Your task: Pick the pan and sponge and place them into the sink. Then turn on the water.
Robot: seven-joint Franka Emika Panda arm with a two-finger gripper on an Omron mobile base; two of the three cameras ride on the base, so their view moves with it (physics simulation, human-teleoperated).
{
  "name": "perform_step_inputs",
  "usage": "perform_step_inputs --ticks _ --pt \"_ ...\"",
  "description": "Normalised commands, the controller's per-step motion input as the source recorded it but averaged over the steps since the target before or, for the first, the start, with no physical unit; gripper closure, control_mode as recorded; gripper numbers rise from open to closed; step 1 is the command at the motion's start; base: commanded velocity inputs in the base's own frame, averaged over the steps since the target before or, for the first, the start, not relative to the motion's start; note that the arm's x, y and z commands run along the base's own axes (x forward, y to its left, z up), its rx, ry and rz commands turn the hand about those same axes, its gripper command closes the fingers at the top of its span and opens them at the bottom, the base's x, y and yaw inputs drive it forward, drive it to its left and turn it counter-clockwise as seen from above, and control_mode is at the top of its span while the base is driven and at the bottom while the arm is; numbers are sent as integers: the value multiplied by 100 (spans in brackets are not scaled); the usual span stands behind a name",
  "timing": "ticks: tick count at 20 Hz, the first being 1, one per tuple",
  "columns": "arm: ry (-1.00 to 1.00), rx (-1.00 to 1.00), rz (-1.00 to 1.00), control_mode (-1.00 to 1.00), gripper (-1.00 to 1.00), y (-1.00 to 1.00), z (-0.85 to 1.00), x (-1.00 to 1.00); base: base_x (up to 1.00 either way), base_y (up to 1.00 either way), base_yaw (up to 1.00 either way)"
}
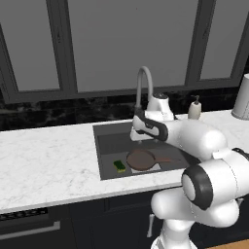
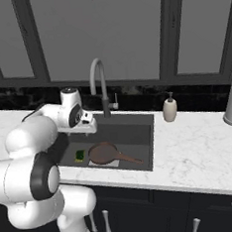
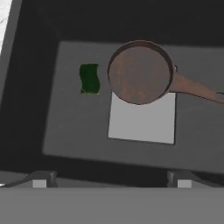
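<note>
Spread wide, dark fingers [image 3: 39, 178] hang over the dark grey sink [image 3: 52, 131] holding the reddish-brown round pan [image 3: 139, 72] beside the green-topped sponge [image 3: 89, 78].

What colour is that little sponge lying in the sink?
The sponge is dark green on top, yellow underneath, clearest in the left base view.

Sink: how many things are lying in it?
2. The pan lies on the sink floor, partly over the lighter square; the sponge lies just beside it, opposite the handle. Nothing seems hidden.
</note>
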Motion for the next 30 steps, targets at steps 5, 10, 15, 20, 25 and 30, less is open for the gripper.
perform_step_inputs --ticks 5,10,15,20,25,30 --pt "0 0 -6 -100 -100 -72 5 -25 0 0 0" --pt "0 1 -5 -100 -100 -76 1 -2 0 0 0" --pt "0 11 -3 -100 -100 -67 0 9 0 0 0" --pt "0 24 0 -100 -100 -55 1 9 0 0 0" --pt "-6 39 0 -100 -100 -19 1 21 0 0 0" --pt "-2 28 0 -100 -100 -2 21 22 0 0 0"
